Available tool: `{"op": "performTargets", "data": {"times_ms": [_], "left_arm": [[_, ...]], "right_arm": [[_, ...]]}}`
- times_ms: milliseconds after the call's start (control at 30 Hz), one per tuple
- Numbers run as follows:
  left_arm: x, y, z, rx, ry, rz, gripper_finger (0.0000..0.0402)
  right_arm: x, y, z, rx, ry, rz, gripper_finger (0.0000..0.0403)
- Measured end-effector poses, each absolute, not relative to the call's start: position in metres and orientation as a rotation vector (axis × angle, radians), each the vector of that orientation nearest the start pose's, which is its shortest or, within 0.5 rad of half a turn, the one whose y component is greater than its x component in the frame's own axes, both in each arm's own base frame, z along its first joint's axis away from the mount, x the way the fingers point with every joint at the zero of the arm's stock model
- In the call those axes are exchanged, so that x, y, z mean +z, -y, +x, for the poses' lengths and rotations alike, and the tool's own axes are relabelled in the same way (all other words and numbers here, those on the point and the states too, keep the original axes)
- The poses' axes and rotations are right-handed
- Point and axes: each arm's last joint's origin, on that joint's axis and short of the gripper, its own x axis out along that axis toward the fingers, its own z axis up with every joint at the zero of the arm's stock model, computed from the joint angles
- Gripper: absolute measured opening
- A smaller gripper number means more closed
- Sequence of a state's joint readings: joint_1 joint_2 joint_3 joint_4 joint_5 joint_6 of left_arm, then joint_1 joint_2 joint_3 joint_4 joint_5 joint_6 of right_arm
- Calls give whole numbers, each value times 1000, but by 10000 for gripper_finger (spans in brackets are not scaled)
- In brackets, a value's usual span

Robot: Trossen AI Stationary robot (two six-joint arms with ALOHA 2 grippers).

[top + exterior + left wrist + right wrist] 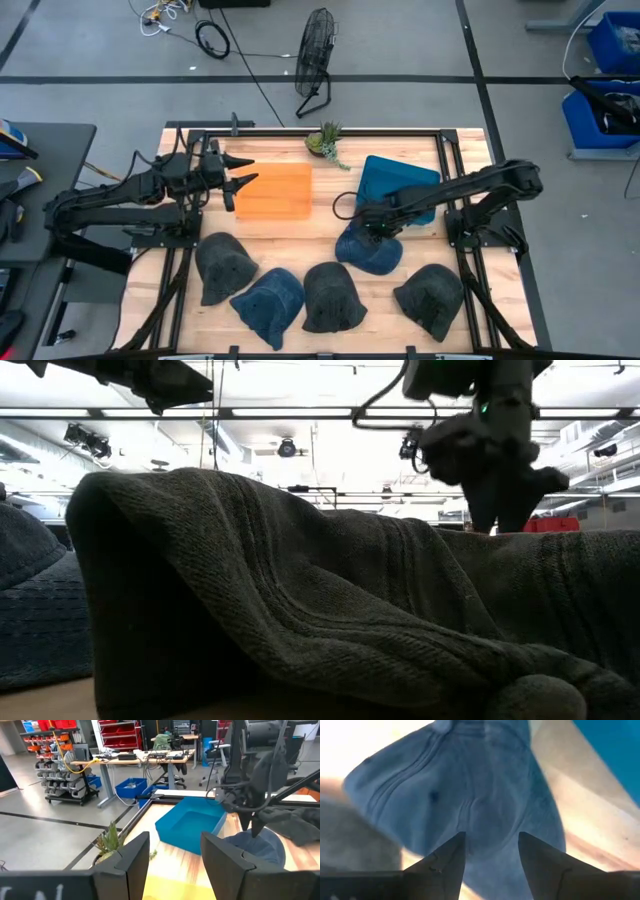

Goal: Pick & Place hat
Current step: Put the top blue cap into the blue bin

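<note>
The left gripper [236, 181] hovers over the orange bin [275, 192] with fingers spread, empty. Right of it, the blue hat [370, 251] lies on the wooden surface [400, 240] (just below the blue bin [395, 185]), its long axis roughly left-right, the right gripper [378, 234] just above it, fingers parted and empty.

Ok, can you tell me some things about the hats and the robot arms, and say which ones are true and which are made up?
1. The right gripper is down over a blue hat. True.
2. The orange bin already holds a hat. False: nothing shows inside it.
3. The left gripper hangs open beside the orange bin. True.
4. Every hat is blue. False: three dark grey hats, like this one, lie in the front row.
5. A small plant sits at the table's far edge. True.
</note>
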State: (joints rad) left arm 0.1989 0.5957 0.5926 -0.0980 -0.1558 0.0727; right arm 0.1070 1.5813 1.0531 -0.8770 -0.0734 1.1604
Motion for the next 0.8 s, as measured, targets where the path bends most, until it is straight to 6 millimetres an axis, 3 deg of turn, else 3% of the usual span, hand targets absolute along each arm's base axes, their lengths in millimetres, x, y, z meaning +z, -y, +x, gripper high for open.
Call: {"op": "performTargets", "data": {"times_ms": [267, 367, 467, 567, 667, 800], "left_arm": [[300, -33, 139, 350, -127, 70, 181], [300, -33, 139, 350, -127, 72, 181], [300, -33, 139, 350, -127, 72, 181], [300, -33, 139, 350, -128, 72, 181], [300, -33, 139, 349, -128, 72, 181], [300, -33, 139, 350, -129, 72, 181]], "right_arm": [[178, -33, 289, -703, -1369, 892, 171], [175, -33, 290, -689, -1385, 868, 134], [176, -33, 289, -683, -1387, 859, 72], [180, -33, 289, -647, -1384, 860, 14], [188, -34, 290, -600, -1389, 875, 20], [213, -35, 295, -519, -1372, 839, 20]]}}
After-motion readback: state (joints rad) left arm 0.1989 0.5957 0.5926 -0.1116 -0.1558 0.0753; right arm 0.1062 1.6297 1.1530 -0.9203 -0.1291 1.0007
